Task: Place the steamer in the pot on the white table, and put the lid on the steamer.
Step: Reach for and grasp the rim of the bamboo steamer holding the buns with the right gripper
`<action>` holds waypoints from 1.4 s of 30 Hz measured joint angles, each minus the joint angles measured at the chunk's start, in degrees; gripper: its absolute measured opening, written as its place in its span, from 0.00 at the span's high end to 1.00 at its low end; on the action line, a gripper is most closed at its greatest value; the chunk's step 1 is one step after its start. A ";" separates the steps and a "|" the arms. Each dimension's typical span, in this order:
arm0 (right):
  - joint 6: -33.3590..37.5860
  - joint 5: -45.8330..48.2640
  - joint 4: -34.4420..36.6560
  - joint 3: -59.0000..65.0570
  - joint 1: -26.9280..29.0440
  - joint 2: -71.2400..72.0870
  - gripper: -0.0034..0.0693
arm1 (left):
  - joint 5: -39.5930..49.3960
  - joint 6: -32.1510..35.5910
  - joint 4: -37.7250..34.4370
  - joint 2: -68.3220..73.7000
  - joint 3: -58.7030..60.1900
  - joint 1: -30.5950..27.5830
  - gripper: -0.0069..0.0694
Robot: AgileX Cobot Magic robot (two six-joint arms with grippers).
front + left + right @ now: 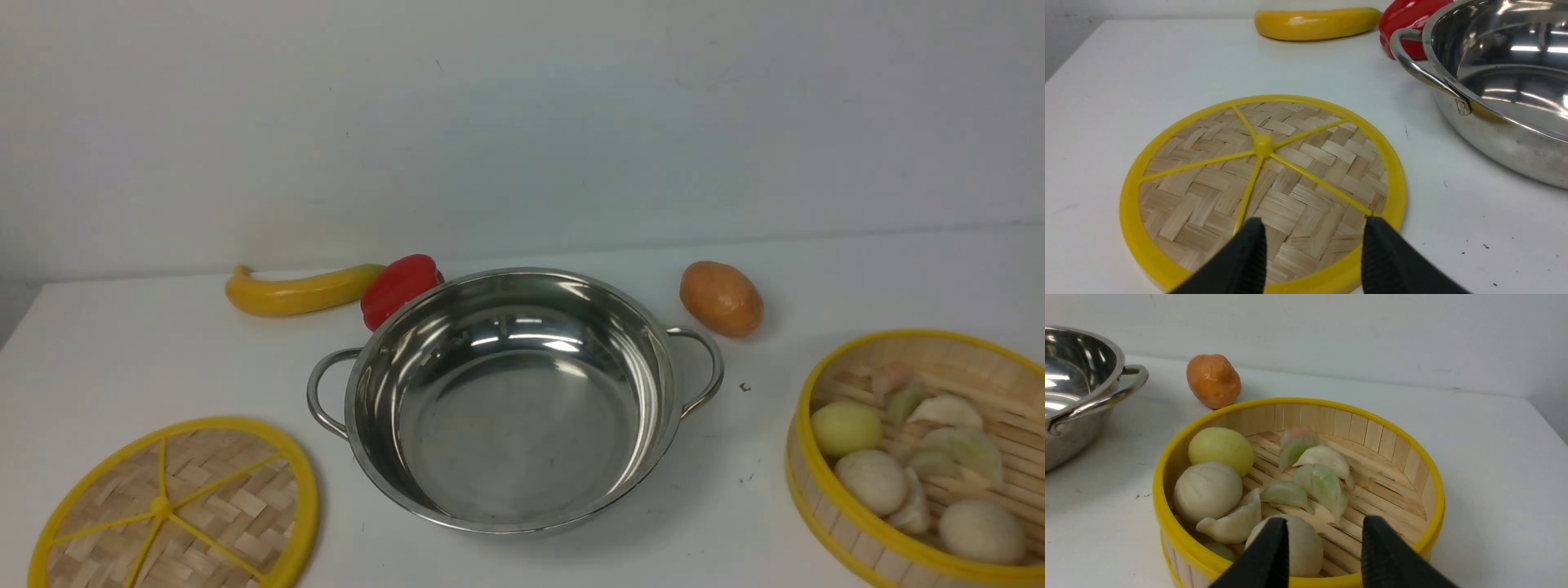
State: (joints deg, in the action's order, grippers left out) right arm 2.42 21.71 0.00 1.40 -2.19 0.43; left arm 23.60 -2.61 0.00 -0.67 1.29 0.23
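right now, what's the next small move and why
Probably lower the right gripper onto the near rim of the steamer and close. Its jaws stand open by that rim, the pot is empty, and the steamer has to go in before the lid, which lies flat beside the pot.

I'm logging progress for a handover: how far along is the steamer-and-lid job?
Done: nothing yet. The pot sits empty on the white table.
In hand: the left claw is open over the lid, and the right claw is open over the steamer. Neither grips anything.
Left: set the steamer into the pot, then put the lid on top.
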 joint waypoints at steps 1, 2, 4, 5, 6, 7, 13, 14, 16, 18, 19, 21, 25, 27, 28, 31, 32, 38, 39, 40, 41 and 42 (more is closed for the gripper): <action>-0.46 -1.05 0.00 0.20 0.00 0.00 0.62 | 0.00 0.00 0.00 0.00 0.00 0.00 0.50; -0.81 -2.24 0.59 0.28 0.00 0.00 0.62 | 0.00 0.00 0.00 0.00 0.00 0.00 0.50; -1.72 -6.00 2.17 0.43 0.00 0.00 0.62 | 0.00 0.00 0.00 0.00 0.00 0.00 0.50; -2.42 -8.26 3.10 0.43 0.00 0.00 0.62 | 0.00 0.00 0.00 0.00 0.00 0.00 0.50; -2.42 -10.16 4.00 0.21 0.00 0.00 0.62 | 0.00 0.00 0.00 0.00 0.00 0.00 0.50; -3.04 -10.94 4.74 -0.40 0.00 0.00 0.62 | 0.00 0.00 0.00 0.00 0.00 0.00 0.50; -4.51 -5.49 8.46 -14.64 0.00 0.00 0.62 | 0.00 0.00 0.00 0.00 0.00 0.00 0.50; -4.57 -3.06 8.64 -16.45 0.00 0.00 0.62 | 0.00 0.00 0.00 0.00 0.00 0.00 0.50; -4.67 3.28 8.96 -22.63 0.00 0.00 0.62 | 0.00 0.00 0.00 0.00 0.00 0.00 0.50; -4.81 12.15 8.97 -28.54 0.00 0.00 0.62 | 0.00 0.00 0.00 0.00 0.00 0.00 0.50; -4.91 15.61 8.97 -31.27 0.00 0.00 0.62 | 0.00 0.00 0.00 0.00 0.00 0.00 0.50; -4.92 22.85 9.02 -35.67 0.00 0.00 0.62 | 0.00 0.00 0.00 0.00 0.00 0.00 0.50; -4.92 30.47 9.02 -41.27 0.00 0.04 0.62 | 0.00 0.00 0.00 0.00 0.00 0.00 0.50; -4.97 30.63 9.02 -41.74 0.00 0.04 0.62 | 0.00 0.00 0.00 0.00 0.00 0.00 0.50; -4.97 30.63 9.02 -41.74 0.00 0.04 0.62 | 0.00 0.00 0.00 0.00 0.00 0.00 0.50; -5.07 30.68 9.09 -41.74 0.00 0.04 0.62 | 0.00 0.00 0.00 0.00 0.00 0.00 0.50; -5.07 30.68 9.33 -41.74 0.00 0.04 0.62 | 0.00 0.00 0.00 0.00 0.00 0.00 0.50; -5.08 29.77 13.25 -41.82 0.00 -0.02 0.62 | 0.00 0.00 0.00 0.00 0.00 0.00 0.50; -5.08 29.77 13.51 -41.81 0.00 -0.11 0.62 | 0.00 0.00 0.00 0.00 0.00 0.00 0.50; -5.08 30.27 15.00 -42.06 0.00 -0.84 0.62 | 0.00 0.00 0.00 0.00 0.00 0.00 0.50; -4.59 31.70 16.49 -42.41 0.00 -3.18 0.62 | 0.00 0.00 0.00 0.00 0.00 0.00 0.50; -4.02 32.74 16.76 -42.53 0.00 -4.87 0.62 | 0.00 0.00 0.00 0.00 0.00 0.00 0.50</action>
State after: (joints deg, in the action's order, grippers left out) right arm -1.61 54.45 16.76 -41.13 -2.19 -4.44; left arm 23.60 -2.61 0.00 -0.67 1.29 0.23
